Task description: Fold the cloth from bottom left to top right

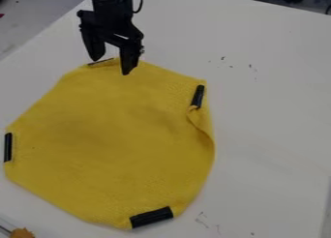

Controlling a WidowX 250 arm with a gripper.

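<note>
The gripper (111,66) hangs over the top edge of the cloth, its two fingers spread apart with nothing seen between them. Below it the yellow cloth (110,140) lies mostly flat, with black strips at its left edge, bottom edge and upper right edge. A thin dark strip at the top edge sits beneath the gripper. Along the right edge, under the upper right strip, the cloth has a small fold. I cannot tell whether the fingertips touch the cloth.
The white table (271,121) extends around the cloth, with small dark marks at the upper right and lower right. An orange-brown object (21,233) is at the bottom left corner. Dark items stand beyond the table's top right edge.
</note>
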